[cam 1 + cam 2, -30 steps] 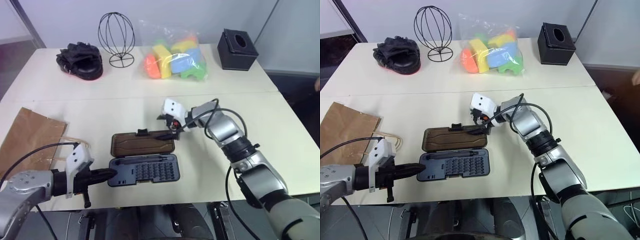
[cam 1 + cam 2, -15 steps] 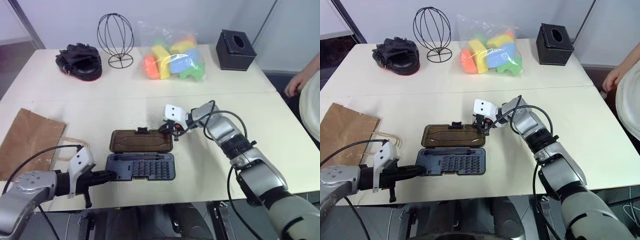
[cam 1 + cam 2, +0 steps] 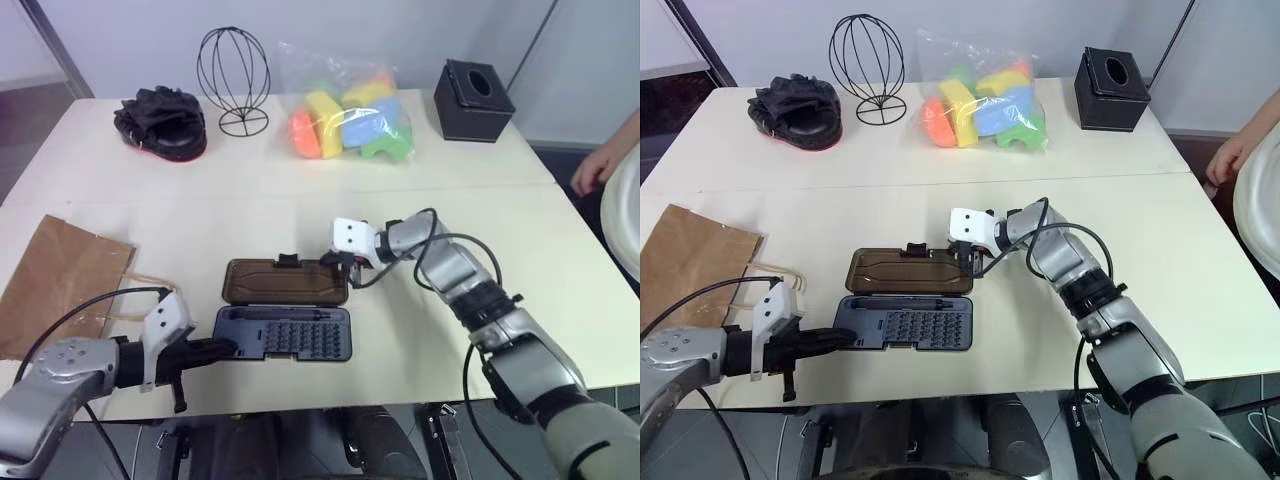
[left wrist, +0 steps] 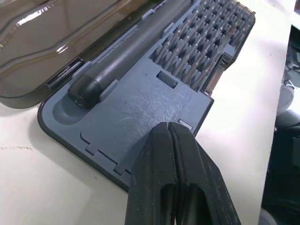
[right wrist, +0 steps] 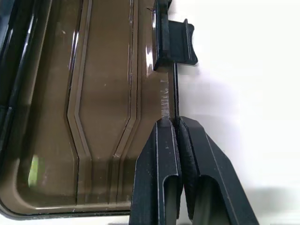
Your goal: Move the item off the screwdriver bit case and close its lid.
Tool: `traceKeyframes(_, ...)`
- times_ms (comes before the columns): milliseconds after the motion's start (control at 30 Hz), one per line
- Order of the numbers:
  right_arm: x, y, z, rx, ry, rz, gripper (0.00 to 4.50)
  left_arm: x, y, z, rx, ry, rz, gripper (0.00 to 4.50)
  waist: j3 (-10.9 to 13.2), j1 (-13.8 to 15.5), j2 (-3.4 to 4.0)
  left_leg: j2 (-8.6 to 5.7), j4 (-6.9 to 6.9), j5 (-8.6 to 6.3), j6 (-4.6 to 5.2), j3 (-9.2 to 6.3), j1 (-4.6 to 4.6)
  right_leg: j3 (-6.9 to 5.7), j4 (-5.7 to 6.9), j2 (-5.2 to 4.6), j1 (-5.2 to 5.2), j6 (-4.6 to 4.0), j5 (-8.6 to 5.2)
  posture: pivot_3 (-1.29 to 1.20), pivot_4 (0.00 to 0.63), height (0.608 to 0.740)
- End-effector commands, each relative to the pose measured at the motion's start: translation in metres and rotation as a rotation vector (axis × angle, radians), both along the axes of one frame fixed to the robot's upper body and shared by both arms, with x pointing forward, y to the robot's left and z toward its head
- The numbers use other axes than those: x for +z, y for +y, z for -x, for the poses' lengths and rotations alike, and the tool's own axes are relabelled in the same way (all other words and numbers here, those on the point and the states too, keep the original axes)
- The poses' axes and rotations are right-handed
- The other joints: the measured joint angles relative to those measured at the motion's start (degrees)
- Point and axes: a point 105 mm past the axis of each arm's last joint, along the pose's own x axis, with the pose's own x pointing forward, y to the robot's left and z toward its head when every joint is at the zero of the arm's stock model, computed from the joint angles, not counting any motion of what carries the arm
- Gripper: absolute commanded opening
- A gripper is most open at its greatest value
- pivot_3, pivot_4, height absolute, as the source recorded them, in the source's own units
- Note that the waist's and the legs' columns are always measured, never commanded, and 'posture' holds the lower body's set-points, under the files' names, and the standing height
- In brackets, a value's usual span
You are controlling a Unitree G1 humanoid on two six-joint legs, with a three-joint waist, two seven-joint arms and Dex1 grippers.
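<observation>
Screwdriver bit case [image 3: 283,333], open on the table [image 3: 560,280], lid [image 3: 286,281] flat behind the tray.

We log our right hand [image 3: 338,262] clenched on the lid's far edge near its right corner, beside the latch tab [image 5: 174,43]. Our left hand [image 3: 222,347] is clenched empty, fingertips [image 4: 168,133] resting on the tray's left end. The paper bag [image 3: 58,282] lies off the case, just beyond our left hand. Farther off: wire stand [image 3: 232,78], foam bag [image 3: 350,108], black box [image 3: 474,99].

The left gripper [image 4: 171,133] reaches in low from the near left, fingers pressed together. The right gripper [image 5: 176,124] stretches in from the right, fingers pinched, pointing down-left.
</observation>
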Motion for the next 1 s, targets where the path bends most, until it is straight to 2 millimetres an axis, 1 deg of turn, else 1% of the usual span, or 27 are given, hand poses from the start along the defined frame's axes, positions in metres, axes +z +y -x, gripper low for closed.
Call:
traceKeyframes(33,0.053,-0.002,0.016,-0.002,-0.236,-0.066,0.14,-0.010,0.002,0.001,0.027,0.034,-0.010,0.00,0.01,0.03,0.02,0.00,0.00,0.00,0.00,0.00,-0.01,0.00,0.00,0.00,-0.02,0.02,0.01,0.00,0.150,0.737)
traceKeyframes(100,0.061,-0.003,0.030,0.004,-0.272,-0.087,0.14,-0.010,0.000,0.001,0.026,0.034,-0.008,0.00,0.00,0.15,-0.01,-0.01,0.00,0.00,0.00,-0.01,-0.04,0.00,-0.01,0.00,-0.04,0.01,0.00,0.00,0.150,0.737)
traceKeyframes(167,0.064,-0.002,0.039,0.011,-0.306,-0.089,0.14,-0.011,-0.002,0.002,0.023,0.035,-0.006,0.00,0.00,0.14,-0.01,-0.01,0.00,0.00,0.00,-0.01,-0.02,0.01,-0.01,0.00,-0.03,0.01,-0.01,0.00,0.150,0.737)
traceKeyframes(233,0.063,-0.001,0.045,0.023,-0.333,-0.078,0.14,-0.010,-0.003,0.002,0.027,0.031,0.000,0.00,-0.01,0.11,-0.01,0.00,0.00,0.00,0.00,0.00,-0.01,0.01,-0.01,0.00,-0.03,-0.08,-0.05,0.00,0.150,0.737)
traceKeyframes(300,0.061,0.000,0.047,0.024,-0.332,-0.079,0.14,-0.002,-0.001,0.000,0.054,0.014,0.027,0.00,-0.01,0.07,-0.01,0.00,0.00,0.00,0.00,0.02,-0.01,0.02,-0.02,0.01,-0.03,-0.08,-0.06,0.00,0.150,0.737)
traceKeyframes(367,0.059,0.000,0.047,0.020,-0.330,-0.079,0.14,0.008,0.001,-0.003,0.083,-0.006,0.059,0.00,0.00,0.01,-0.02,0.00,0.00,0.00,0.00,0.02,-0.01,0.03,-0.02,0.01,-0.03,-0.09,-0.06,0.00,0.150,0.737)
traceKeyframes(467,0.054,0.000,0.045,0.016,-0.337,-0.073,0.14,0.048,0.010,-0.005,0.149,-0.046,0.183,0.00,0.04,-0.10,-0.09,0.01,0.00,0.00,0.00,0.00,-0.05,0.02,-0.02,0.01,-0.08,-0.08,-0.05,0.00,0.150,0.737)
traceKeyframes(500,0.053,0.000,0.044,0.016,-0.338,-0.070,0.14,0.062,0.016,-0.003,0.169,-0.051,0.237,0.00,0.05,-0.12,-0.11,0.02,0.01,0.00,0.00,-0.01,-0.07,0.00,-0.02,0.02,-0.09,-0.08,-0.05,0.00,0.150,0.737)
traceKeyframes(567,0.051,0.000,0.044,0.021,-0.341,-0.068,0.14,0.080,0.027,-0.003,0.208,-0.051,0.299,0.00,0.05,-0.14,-0.11,0.02,0.01,0.00,0.00,-0.02,-0.09,-0.01,-0.02,0.01,-0.10,-0.07,-0.05,0.00,0.150,0.737)
traceKeyframes(633,0.050,0.000,0.045,0.028,-0.347,-0.064,0.14,0.088,0.046,-0.013,0.299,-0.084,0.306,0.00,0.06,-0.14,-0.09,0.01,0.01,0.00,0.00,-0.01,-0.08,-0.01,-0.02,0.01,-0.10,-0.07,-0.06,0.00,0.150,0.737)
traceKeyframes(700,0.049,0.000,0.046,0.032,-0.351,-0.063,0.14,0.086,0.065,-0.030,0.388,-0.118,0.263,0.00,0.06,-0.08,-0.09,0.00,0.01,0.00,0.00,-0.02,-0.08,-0.01,-0.03,0.01,-0.10,-0.07,-0.06,0.00,0.150,0.737)
traceKeyframes(767,0.049,0.000,0.047,0.036,-0.354,-0.064,0.14,0.077,0.071,-0.047,0.415,-0.130,0.208,0.00,0.05,-0.06,-0.10,-0.02,0.01,0.00,0.00,-0.03,-0.07,-0.02,-0.03,0.02,-0.08,-0.08,-0.06,0.00,0.150,0.737)
traceKeyframes(867,0.050,0.000,0.047,0.040,-0.359,-0.066,0.14,0.059,0.065,-0.073,0.394,-0.124,0.180,0.00,0.04,0.16,-0.12,-0.05,0.01,0.01,-0.02,-0.02,-0.07,-0.01,-0.06,0.03,-0.07,-0.09,-0.06,0.00,0.150,0.737)
traceKeyframes(933,0.051,0.000,0.047,0.040,-0.365,-0.065,0.14,0.048,0.058,-0.086,0.364,-0.120,0.160,0.00,0.04,0.25,-0.12,-0.04,0.00,0.02,-0.03,0.00,-0.09,0.00,-0.09,0.02,-0.06,-0.07,-0.05,0.00,0.150,0.737)
traceKeyframes(1000,0.053,0.000,0.047,0.035,-0.373,-0.064,0.14,0.041,0.048,-0.099,0.328,-0.126,0.151,0.00,0.04,0.24,-0.13,-0.04,0.01,0.02,-0.03,0.01,-0.13,0.00,-0.11,0.02,-0.09,0.04,0.02,0.00,0.150,0.737)
